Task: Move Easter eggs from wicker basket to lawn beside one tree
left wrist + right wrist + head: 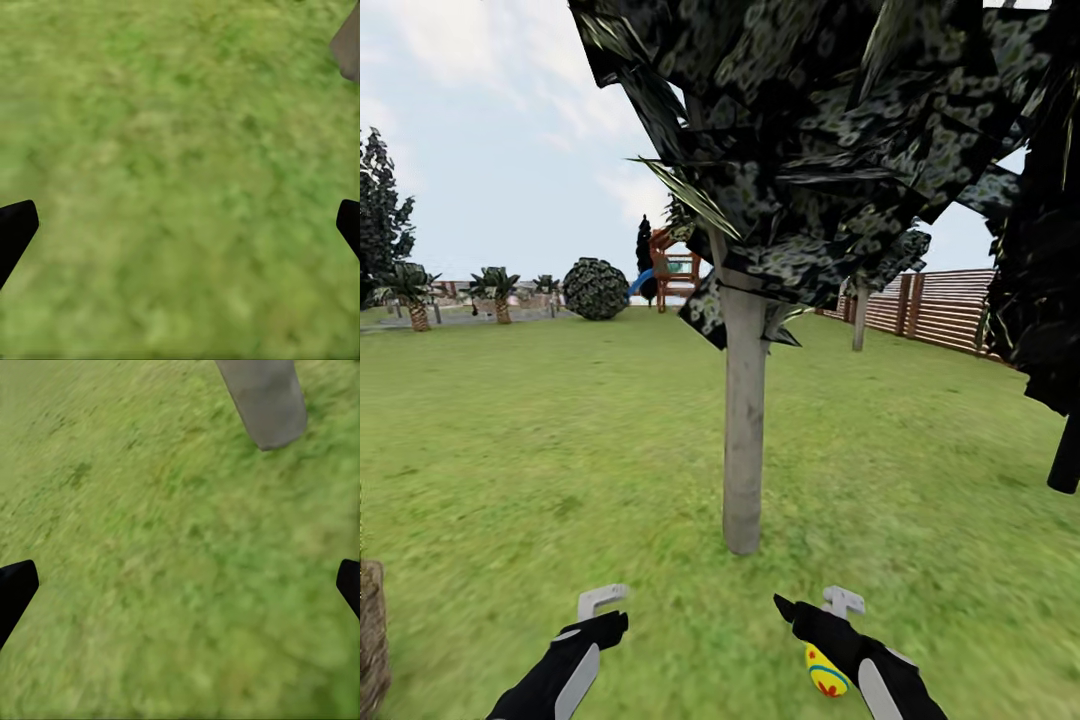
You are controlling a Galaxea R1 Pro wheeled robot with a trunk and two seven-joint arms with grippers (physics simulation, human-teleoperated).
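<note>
Jaws on both our arms stand wide apart with only grass between them. Our right gripper [810, 604] holds nothing, and our left gripper [600, 606] holds nothing too. One Easter egg [825, 670] lies on the lawn [540, 440] just under our right arm, close to the tree trunk [744, 420] and on its near side. Its long way points toward the trunk. We think this egg is already in its place by the tree. At the far left edge, well away from the trunk, we see a bit of the wicker basket [372, 640]. Our left arm is nearer to it, so that arm should reach for the next egg.
</note>
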